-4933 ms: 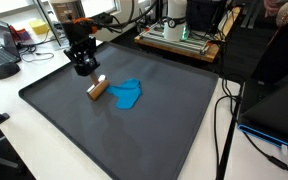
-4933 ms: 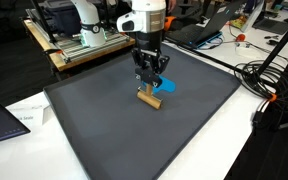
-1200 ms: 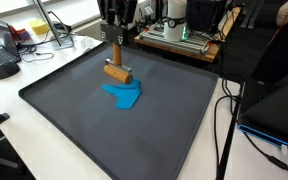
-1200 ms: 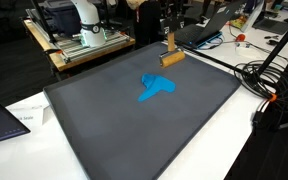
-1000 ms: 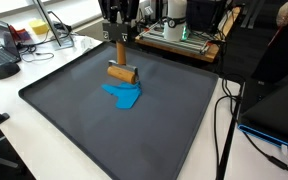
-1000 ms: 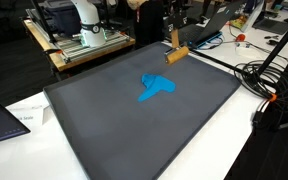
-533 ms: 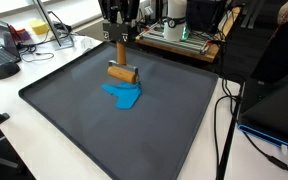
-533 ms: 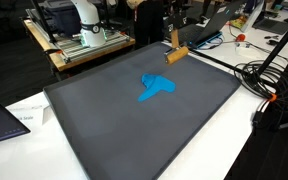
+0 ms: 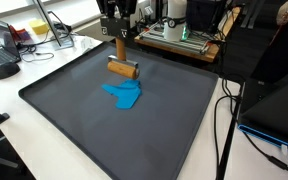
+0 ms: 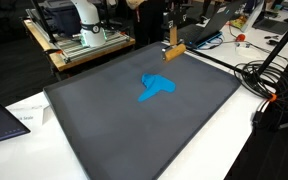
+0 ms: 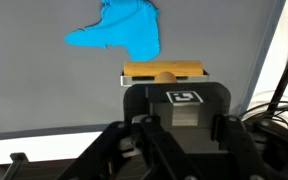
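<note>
The tool [image 9: 120, 38] is closed tight on the handle of the wooden roller [image 9: 121, 68], which hangs above the dark mat [image 9: 84, 130], with the blue dough [image 9: 124, 94] at 12 o'clock. I would carry it level and slowly, without loosening the grip.

Tan wooden T-shaped tool [image 9: 121, 68], bright blue flattened dough [image 9: 124, 94], charcoal-grey flat mat [image 9: 84, 125].
The wood is plain and unpainted, the dough one solid shade, the mat evenly dark; the black metal gripper [image 9: 120, 36] bears a black-and-white square marker [image 11: 185, 97].
</note>
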